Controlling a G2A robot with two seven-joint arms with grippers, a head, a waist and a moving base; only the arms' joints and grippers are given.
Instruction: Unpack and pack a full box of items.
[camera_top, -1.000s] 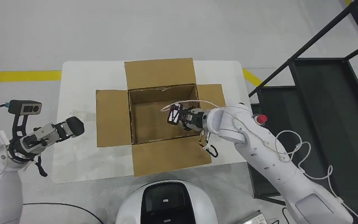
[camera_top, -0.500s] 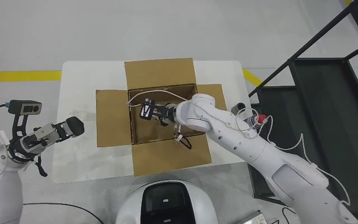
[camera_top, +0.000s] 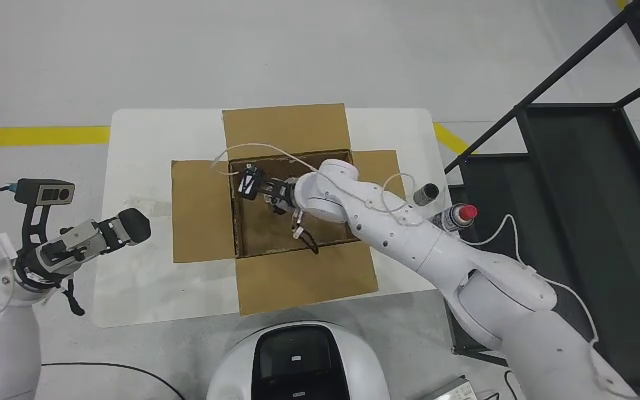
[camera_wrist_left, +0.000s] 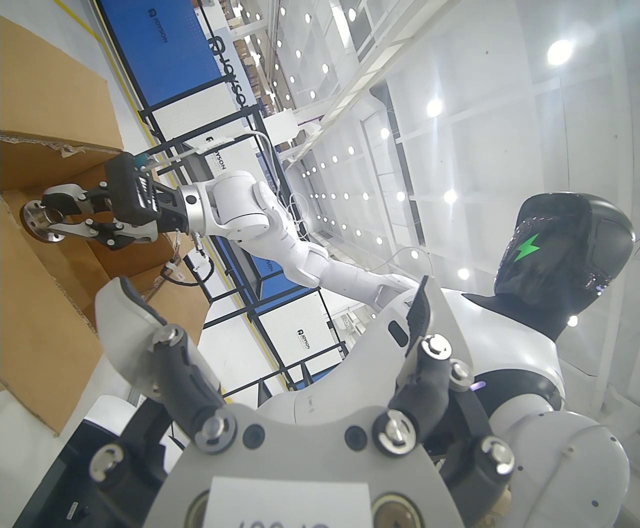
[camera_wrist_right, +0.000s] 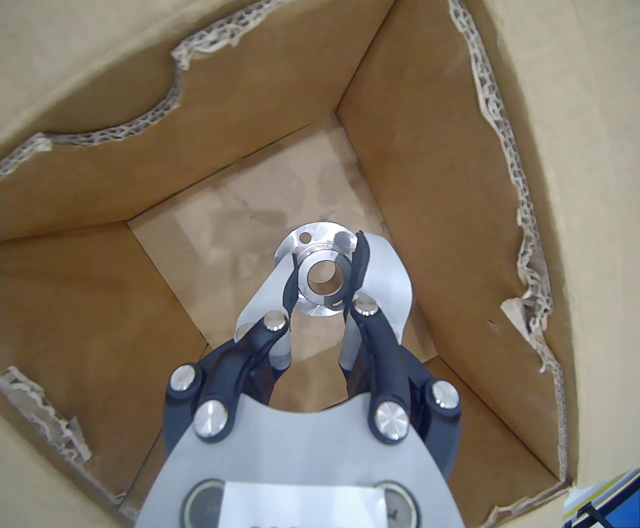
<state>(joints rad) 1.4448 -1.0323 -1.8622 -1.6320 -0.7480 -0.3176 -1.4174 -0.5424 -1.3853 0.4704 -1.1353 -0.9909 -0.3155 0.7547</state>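
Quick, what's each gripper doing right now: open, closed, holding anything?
Left gripper: open, holding nothing.
Right gripper: closed on a metal flange.

Bright even overhead light, ceiling lamps glaring, soft shadows inside box

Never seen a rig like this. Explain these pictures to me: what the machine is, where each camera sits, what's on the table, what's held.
It is a two-armed robot with a clamp, called a gripper, on each arm. One picture looks down from above its arms; the other two come from cameras on its wrists. On the white table sits a cardboard box, flaps spread open. The right gripper is shut on a round metal flange above the box's floor. The left gripper is open and empty, at the table's edge.
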